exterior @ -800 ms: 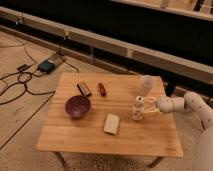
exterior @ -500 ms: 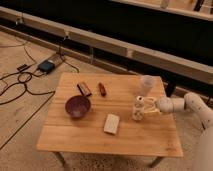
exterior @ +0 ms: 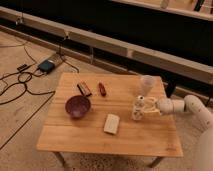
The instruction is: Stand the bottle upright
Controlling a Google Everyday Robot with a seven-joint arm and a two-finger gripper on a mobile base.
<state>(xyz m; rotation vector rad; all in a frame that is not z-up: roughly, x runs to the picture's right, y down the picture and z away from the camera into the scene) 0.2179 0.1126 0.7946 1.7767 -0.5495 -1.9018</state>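
Observation:
The bottle (exterior: 136, 112), small and pale with a narrower white cap, stands upright on the wooden table (exterior: 90, 137), right of the middle. My gripper (exterior: 143, 106) reaches in from the right on the white arm and is right at the bottle's upper body, touching or nearly touching it. The gripper partly hides the bottle's right side.
A translucent cup (exterior: 146, 83) stands just behind the bottle. A purple bowl (exterior: 77, 106) is at the left, a white flat block (exterior: 111, 123) in front of the middle, and a dark bar (exterior: 84, 89) and a small dark-red object (exterior: 102, 89) at the back. Cables lie on the floor at left.

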